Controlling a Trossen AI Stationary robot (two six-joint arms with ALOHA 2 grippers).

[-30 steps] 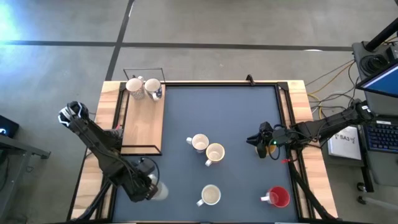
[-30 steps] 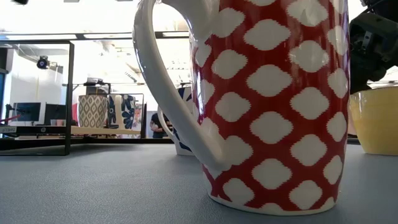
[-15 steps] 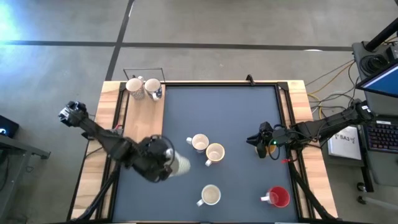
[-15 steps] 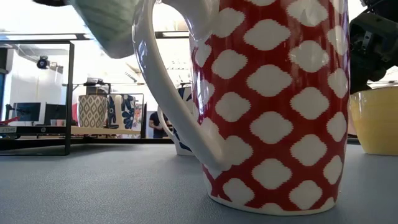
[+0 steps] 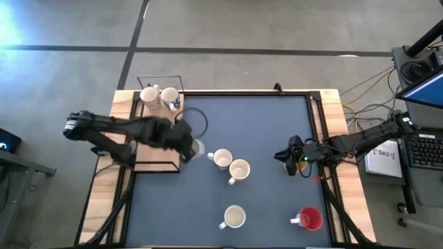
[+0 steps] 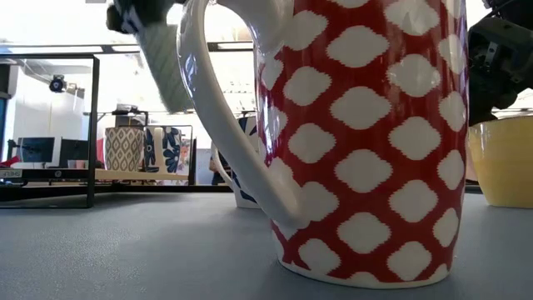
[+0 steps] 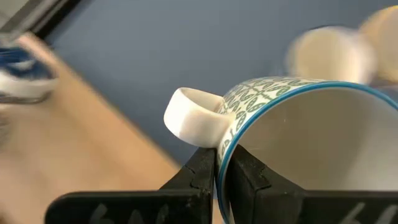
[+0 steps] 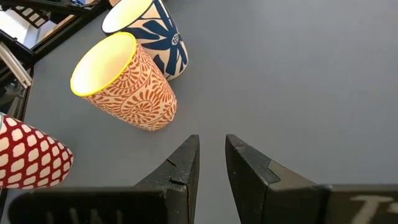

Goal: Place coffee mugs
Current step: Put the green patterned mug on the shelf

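Observation:
My left gripper (image 5: 185, 144) is shut on a white mug with a green leaf pattern and a blue rim (image 7: 298, 124). It holds the mug in the air at the right edge of the wooden rack (image 5: 159, 135). Two mugs (image 5: 149, 95) (image 5: 169, 100) stand on the rack's far end. On the blue mat stand a blue-marked mug (image 5: 221, 159), an orange-patterned mug (image 5: 239, 171), a red-and-white-patterned mug (image 5: 234, 218) and a red mug (image 5: 309, 220). My right gripper (image 5: 287, 158) is open and empty, right of the orange-patterned mug. My left gripper pinches the mug's wall at the rim (image 7: 231, 144), right beside the handle (image 7: 189, 115). One finger is inside the mug and one outside. The mug is lifted clear of the table and hangs tilted, as the low view (image 6: 162, 58) shows.
The rack has a thin black wire frame (image 5: 159, 79) around it. The red mug (image 6: 366, 142) stands near the table's front right, and the orange-patterned mug (image 8: 124, 84) and the blue-marked mug (image 8: 152, 28) stand close together mid-mat. Bare mat lies at the far side (image 5: 242, 117).
My left gripper has carried the mug from the table's near left corner up and toward the far edge, first rightward over the mat, then back beside the wooden rack. The arm has swung round with it. The mug stays lifted.

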